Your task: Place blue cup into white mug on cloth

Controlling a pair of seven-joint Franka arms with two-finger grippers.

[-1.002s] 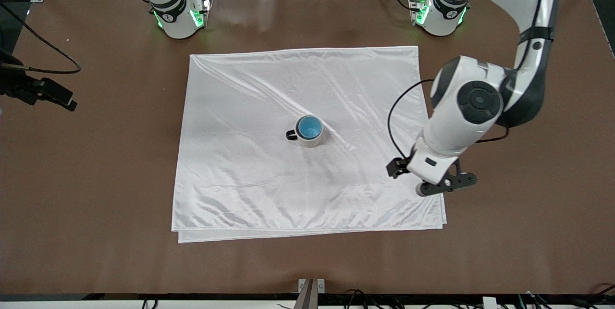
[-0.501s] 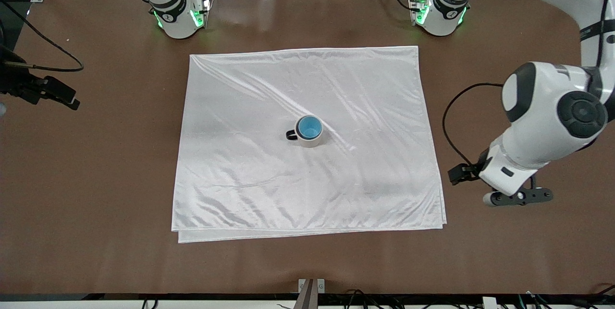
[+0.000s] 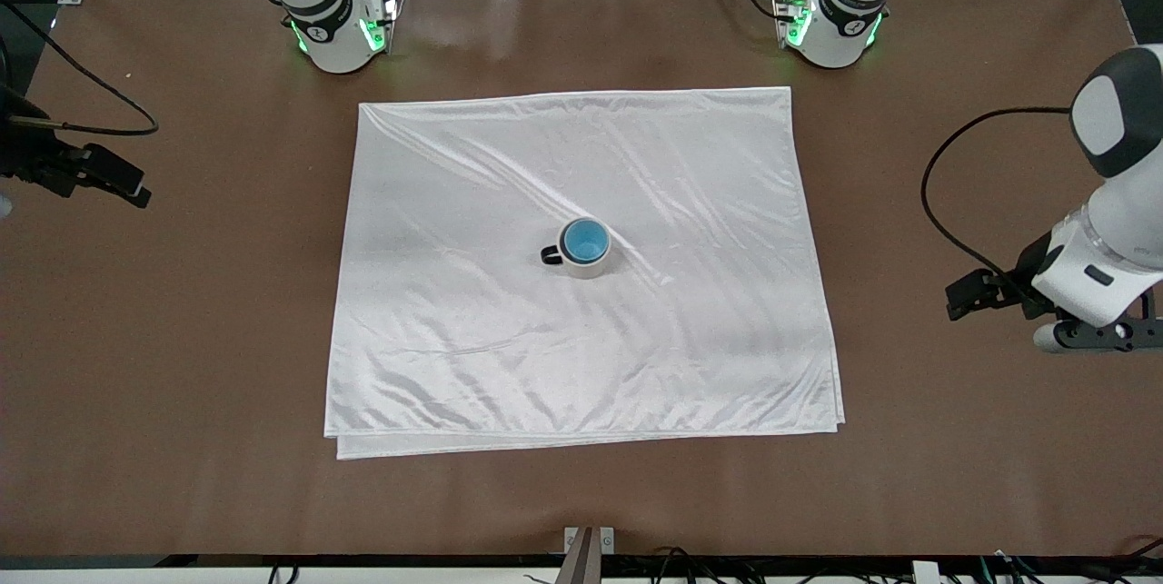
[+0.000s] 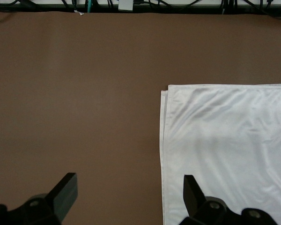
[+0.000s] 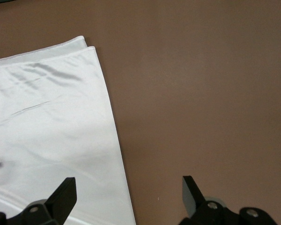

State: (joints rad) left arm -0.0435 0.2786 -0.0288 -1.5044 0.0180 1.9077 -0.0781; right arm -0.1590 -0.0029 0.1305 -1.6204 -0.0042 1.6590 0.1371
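Left pincer (image 4: 126, 197) wide open, empty; right pincer (image 5: 126, 197) likewise; blue cup (image 3: 585, 241) inside white mug (image 3: 587, 267).

I can read no text, label, brand, number or sign on anything in my views or the front one.

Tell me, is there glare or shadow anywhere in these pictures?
Front view: the cloth shines in streaks along its wrinkles, and pale glare sits on the table between the bases. Left wrist view: the cloth looks evenly lit, with soft grey shading.
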